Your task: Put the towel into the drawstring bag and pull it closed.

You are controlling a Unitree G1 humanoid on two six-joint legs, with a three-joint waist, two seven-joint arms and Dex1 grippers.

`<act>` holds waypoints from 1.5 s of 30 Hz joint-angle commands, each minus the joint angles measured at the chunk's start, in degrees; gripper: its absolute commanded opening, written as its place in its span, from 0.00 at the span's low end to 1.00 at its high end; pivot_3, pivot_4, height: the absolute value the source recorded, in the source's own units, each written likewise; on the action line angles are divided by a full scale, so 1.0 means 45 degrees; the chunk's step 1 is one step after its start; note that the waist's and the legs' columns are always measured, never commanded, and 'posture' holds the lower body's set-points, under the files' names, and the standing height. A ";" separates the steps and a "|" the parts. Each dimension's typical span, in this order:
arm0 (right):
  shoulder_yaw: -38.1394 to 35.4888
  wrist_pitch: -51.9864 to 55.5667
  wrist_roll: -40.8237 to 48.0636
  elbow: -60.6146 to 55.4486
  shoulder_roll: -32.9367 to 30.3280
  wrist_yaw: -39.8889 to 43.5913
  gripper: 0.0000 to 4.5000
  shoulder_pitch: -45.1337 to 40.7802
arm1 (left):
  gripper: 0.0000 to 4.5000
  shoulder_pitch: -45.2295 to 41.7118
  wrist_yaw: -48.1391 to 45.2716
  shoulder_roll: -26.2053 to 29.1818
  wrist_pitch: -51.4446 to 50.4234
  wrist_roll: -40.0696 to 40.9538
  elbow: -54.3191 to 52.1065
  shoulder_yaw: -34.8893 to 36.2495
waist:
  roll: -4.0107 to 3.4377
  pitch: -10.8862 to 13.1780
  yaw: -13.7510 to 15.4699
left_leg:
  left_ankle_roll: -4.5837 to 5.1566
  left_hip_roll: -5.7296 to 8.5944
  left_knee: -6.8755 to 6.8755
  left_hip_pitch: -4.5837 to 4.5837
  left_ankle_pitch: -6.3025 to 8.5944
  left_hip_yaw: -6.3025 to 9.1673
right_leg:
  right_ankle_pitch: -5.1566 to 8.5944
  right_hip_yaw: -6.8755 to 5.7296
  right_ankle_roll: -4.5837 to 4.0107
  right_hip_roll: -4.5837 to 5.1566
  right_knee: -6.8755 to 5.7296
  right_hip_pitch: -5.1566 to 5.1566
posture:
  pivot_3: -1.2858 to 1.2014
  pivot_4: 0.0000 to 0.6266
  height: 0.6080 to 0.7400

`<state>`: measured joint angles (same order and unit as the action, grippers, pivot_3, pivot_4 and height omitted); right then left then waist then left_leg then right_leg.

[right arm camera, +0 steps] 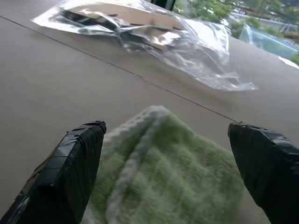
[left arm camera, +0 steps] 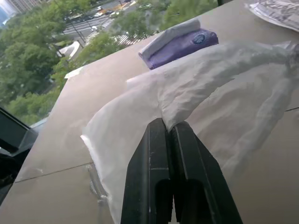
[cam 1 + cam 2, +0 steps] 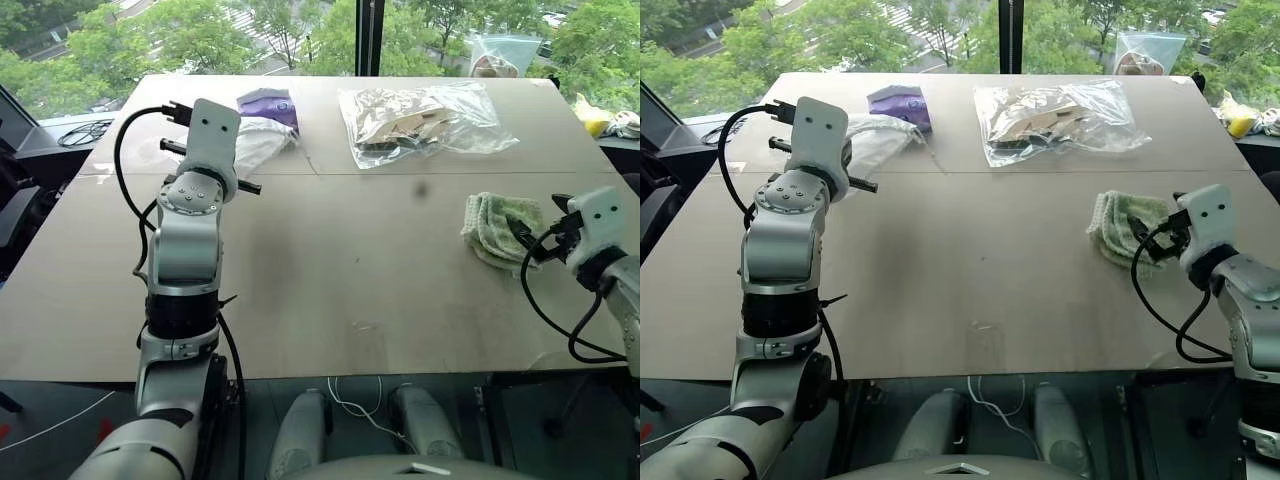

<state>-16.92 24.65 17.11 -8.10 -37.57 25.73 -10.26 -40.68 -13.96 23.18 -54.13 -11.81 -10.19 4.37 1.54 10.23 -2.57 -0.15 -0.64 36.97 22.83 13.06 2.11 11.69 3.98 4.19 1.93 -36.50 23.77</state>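
Green towel [image 1: 163, 168], one; drawstring bag [image 2: 187, 98], one; pincers, two.

On the table [image 3: 330, 290] there is one green towel [image 3: 497, 228] at about 3 o'clock, one white drawstring bag [image 3: 258, 143] at 11 o'clock, one purple tissue pack [image 3: 268, 103] behind it, and one clear plastic bag [image 3: 425, 122] at 1 o'clock. One more small clear bag [image 3: 497, 55] stands beyond the far edge.

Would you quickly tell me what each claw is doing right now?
Left claw: shut on the drawstring bag, pinching its fabric.
Right claw: open, fingers either side of the towel, not gripping it.
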 commanded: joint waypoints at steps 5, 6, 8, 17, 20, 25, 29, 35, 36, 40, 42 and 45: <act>-0.2444 0.3558 0.2324 0.2342 0.1308 -0.1669 1.00 -0.1977 | 0.01 -0.0205 -0.0363 -0.0081 -0.0979 0.0478 -0.0932 -0.0701 | -0.0001 0.0002 0.0025 | 0.0001 0.0000 0.0006 0.0005 -0.0001 0.0004 | -0.0002 0.0004 0.0000 -0.0004 -0.0003 0.0005 | 0.52 0.24 1.00; -0.2700 0.4036 0.2733 0.2862 0.1559 -0.1713 1.00 -0.2279 | 0.01 -0.0186 -0.0370 -0.0096 -0.0960 0.0518 -0.0934 -0.0775 | -0.0001 0.0002 0.0022 | 0.0001 -0.0001 0.0014 0.0005 -0.0001 0.0004 | -0.0002 0.0004 0.0000 -0.0005 -0.0003 0.0001 | 0.52 0.24 1.00; -0.3231 0.4936 0.3548 0.3926 0.2020 -0.1736 1.00 -0.2857 | 0.01 -0.0163 -0.0331 -0.0082 -0.0902 0.0572 -0.0906 -0.0840 | -0.0004 0.0004 0.0030 | 0.0001 0.0001 0.0027 0.0008 -0.0001 0.0002 | -0.0003 0.0006 0.0001 -0.0004 -0.0003 -0.0004 | 0.52 0.24 1.00; -0.3659 0.6456 0.5691 0.5466 0.3799 -0.1369 1.00 -0.4666 | 0.01 -0.0062 -0.0229 0.0024 -0.0837 0.0739 -0.0893 -0.0904 | -0.0015 0.0010 -0.0190 | 0.0002 -0.0011 0.0028 0.0000 -0.0001 0.0000 | -0.0002 0.0016 0.0006 -0.0026 -0.0013 -0.0005 | 0.52 0.24 1.00; -0.3304 0.6384 0.5772 0.5793 0.4159 -0.1108 1.00 -0.5000 | 0.01 0.0022 -0.0220 0.0050 -0.0783 0.0754 -0.0911 -0.0944 | -0.0015 0.0011 -0.0253 | 0.0002 -0.0014 0.0029 -0.0006 -0.0001 0.0002 | -0.0003 0.0017 0.0005 -0.0029 -0.0029 -0.0004 | 0.52 0.24 1.00; 0.0172 0.4358 0.2913 0.6133 0.3832 -0.0258 1.00 -0.4953 | 0.01 0.0056 -0.0214 0.0117 -0.0706 0.0751 -0.0876 -0.0949 | -0.0012 0.0009 -0.0348 | 0.0001 -0.0011 0.0029 -0.0004 -0.0001 -0.0004 | -0.0002 0.0021 0.0006 -0.0027 -0.0025 -0.0003 | 0.52 0.24 1.00; 0.2392 0.3307 0.1305 0.6047 0.3638 0.0478 1.00 -0.4896 | 0.01 0.0162 -0.0183 0.0129 -0.0694 0.0733 -0.0920 -0.0969 | 0.0006 -0.0002 -0.0465 | 0.0000 -0.0015 0.0042 -0.0027 -0.0001 -0.0013 | -0.0004 0.0026 0.0010 -0.0029 -0.0036 -0.0007 | 0.52 0.24 1.00; 0.4082 0.2889 0.0159 0.6021 0.3574 0.1747 1.00 -0.4649 | 0.01 0.0305 -0.0149 0.0114 -0.0637 0.0730 -0.0928 -0.1024 | 0.0023 -0.0012 -0.0695 | -0.0001 -0.0043 0.0042 -0.0046 -0.0001 -0.0010 | -0.0005 0.0033 0.0007 -0.0061 -0.0056 -0.0008 | 0.52 0.24 1.00; 0.4544 0.2755 -0.0244 0.6014 0.3370 0.2043 1.00 -0.4512 | 0.01 0.0302 -0.0143 0.0111 -0.0613 0.0727 -0.0893 -0.1032 | 0.0023 -0.0012 -0.0697 | -0.0001 -0.0049 0.0037 -0.0049 -0.0001 -0.0010 | -0.0004 0.0033 0.0006 -0.0067 -0.0057 -0.0007 | 0.52 0.24 1.00; 0.5317 0.2167 -0.1259 0.6116 0.3014 0.2334 0.89 -0.4270 | 0.00 0.0330 -0.0123 0.0115 -0.0524 0.0711 -0.0813 -0.1079 | 0.0025 -0.0015 -0.0681 | -0.0002 -0.0074 0.0022 -0.0052 0.0000 0.0005 | -0.0001 0.0030 0.0001 -0.0100 -0.0056 -0.0006 | 0.52 0.24 1.00; 0.5379 0.1552 -0.1558 0.6148 0.3029 0.2401 0.74 -0.4254 | 0.00 0.0379 -0.0124 0.0146 -0.0430 0.0690 -0.0769 -0.1127 | 0.0035 -0.0021 -0.0680 | -0.0002 -0.0081 0.0021 -0.0056 0.0000 0.0003 | -0.0002 0.0030 0.0000 -0.0106 -0.0056 -0.0007 | 0.52 0.24 1.00; 0.5608 -0.0012 -0.2113 0.6022 0.3026 0.2659 0.46 -0.4182 | 0.00 0.0428 -0.0128 0.0156 -0.0313 0.0687 -0.0693 -0.1147 | 0.0045 -0.0028 -0.0676 | -0.0002 -0.0081 0.0027 -0.0067 0.0000 -0.0001 | -0.0006 0.0032 -0.0004 -0.0106 -0.0056 -0.0013 | 0.52 0.24 1.00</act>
<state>3.86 26.63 10.43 16.76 -24.58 36.33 -31.38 -38.33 -14.95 23.36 -56.82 -8.71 -12.13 -0.60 1.74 10.10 -5.62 -0.16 -1.01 37.11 22.51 13.05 2.09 11.66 4.13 4.17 1.45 -36.75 23.70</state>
